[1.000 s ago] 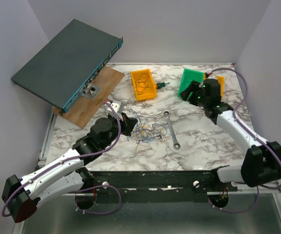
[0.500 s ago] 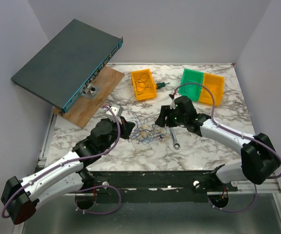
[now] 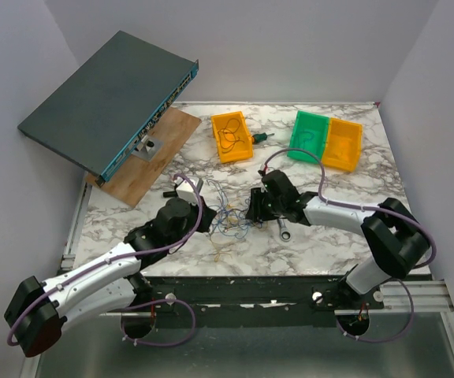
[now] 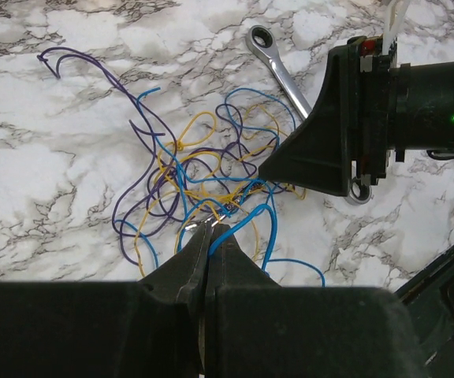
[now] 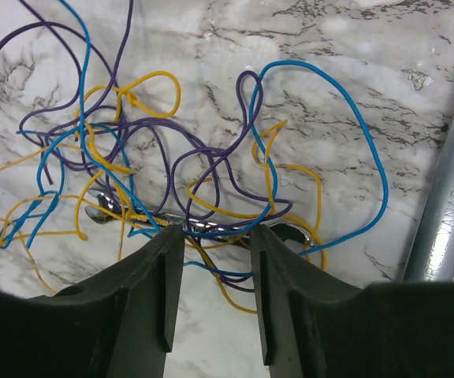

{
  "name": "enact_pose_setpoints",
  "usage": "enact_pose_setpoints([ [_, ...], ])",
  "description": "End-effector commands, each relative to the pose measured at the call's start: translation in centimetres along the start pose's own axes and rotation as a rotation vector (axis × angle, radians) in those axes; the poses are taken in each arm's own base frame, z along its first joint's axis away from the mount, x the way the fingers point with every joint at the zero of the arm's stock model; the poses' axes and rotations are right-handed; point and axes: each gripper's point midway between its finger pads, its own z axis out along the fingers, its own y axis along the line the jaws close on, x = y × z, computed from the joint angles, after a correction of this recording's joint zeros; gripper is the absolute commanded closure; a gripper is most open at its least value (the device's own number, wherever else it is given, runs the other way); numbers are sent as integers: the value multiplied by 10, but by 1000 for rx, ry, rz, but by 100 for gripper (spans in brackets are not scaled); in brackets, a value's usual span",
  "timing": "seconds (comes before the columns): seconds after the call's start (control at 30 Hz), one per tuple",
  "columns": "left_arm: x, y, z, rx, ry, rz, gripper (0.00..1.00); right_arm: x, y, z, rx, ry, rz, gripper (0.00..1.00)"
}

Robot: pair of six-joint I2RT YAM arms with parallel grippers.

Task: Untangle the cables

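Note:
The cables form a small tangle of thin blue, yellow and purple wires in the middle of the marble table. My left gripper is at the tangle's left side. In the left wrist view it is shut on a blue cable at its near edge. My right gripper has come in from the right. In the right wrist view it stands open, its fingers straddling a few strands of the cables low over the table.
A long silver wrench lies right of the tangle, partly under my right arm. A smaller one lies beneath the wires. At the back are a yellow bin, a green bin, an orange bin and a network switch on a board.
My right arm swung from the green bin down to the tangle's right side and its jaws narrowed. The left gripper stayed shut at the tangle, shifting slightly.

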Motion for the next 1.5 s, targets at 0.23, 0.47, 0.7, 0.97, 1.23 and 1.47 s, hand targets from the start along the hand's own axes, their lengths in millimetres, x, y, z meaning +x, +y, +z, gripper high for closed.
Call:
enact_pose_setpoints([
  [0.23,-26,12,-12,-103,-52,59,100,-36,7,-14,22,-136,36,99],
  [0.47,-42,40,-31,-246,-165,-31,100,-72,-4,-52,143,-266,47,99],
  [0.7,-50,42,-44,-212,-256,-63,100,-84,21,-68,17,-306,3,50],
  [0.97,-39,38,-33,-192,-199,-31,100,-50,69,-19,-179,-110,-208,48],
  [1.23,-40,38,-34,-201,-192,-20,100,-14,74,9,-189,15,-284,47],
  [1.47,-40,41,-34,-211,-193,-16,100,2,62,8,-166,56,-303,67],
])
